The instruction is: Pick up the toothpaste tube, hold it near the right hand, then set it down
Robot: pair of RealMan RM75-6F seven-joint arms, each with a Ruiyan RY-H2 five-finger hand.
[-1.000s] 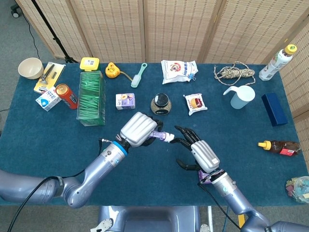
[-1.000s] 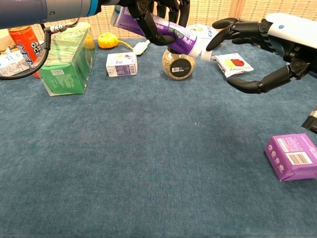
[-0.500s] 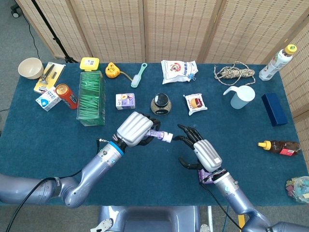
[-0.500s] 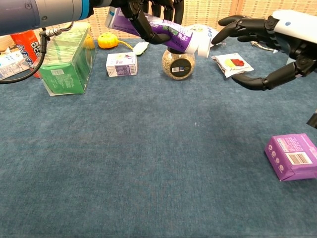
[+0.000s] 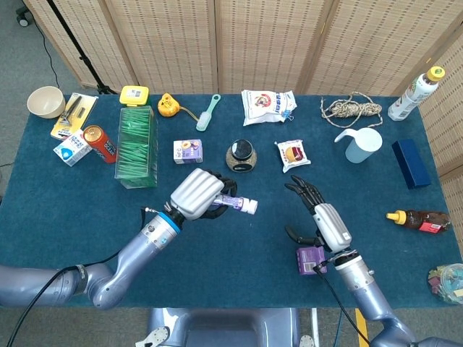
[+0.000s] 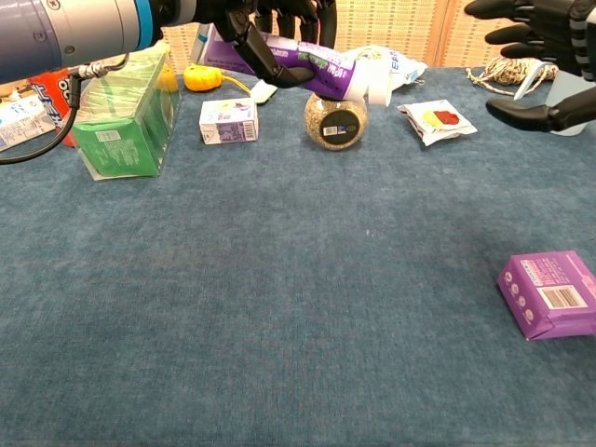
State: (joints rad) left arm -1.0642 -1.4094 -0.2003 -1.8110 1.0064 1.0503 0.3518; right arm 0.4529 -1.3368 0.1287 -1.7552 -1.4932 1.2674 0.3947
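My left hand (image 5: 197, 194) is wrapped around the tube (image 5: 239, 204), fingers curled over its purple body, and the tube is up in the air above the table (image 5: 72, 210), not resting on anything. Its long axis runs roughly level, from my left palm out toward my right side, with the white cap end sticking clear of my fingers and pointing at my right hand (image 5: 327, 223). In the chest view the cap end tips slightly down, hanging in front of the jar (image 6: 335, 119) that sits farther back.

My right hand holds nothing; its fingers are spread and loosely arched, thumb apart from the rest. It sits well off to the right of the cap, with open cloth between the two, so the tube is clearly in the left hand's keeping and the right is only the marker it gets held beside. Just below my right wrist lies the purple box (image 5: 309, 259); I think it is clear of the hand, though the head view leaves that hard to judge.

What matters next, as I see it, is the drop: the cloth straight under the tube looks bare, the jar and the carton (image 5: 187, 151) lie behind it, so lowering along the tube's own line should land it flat.
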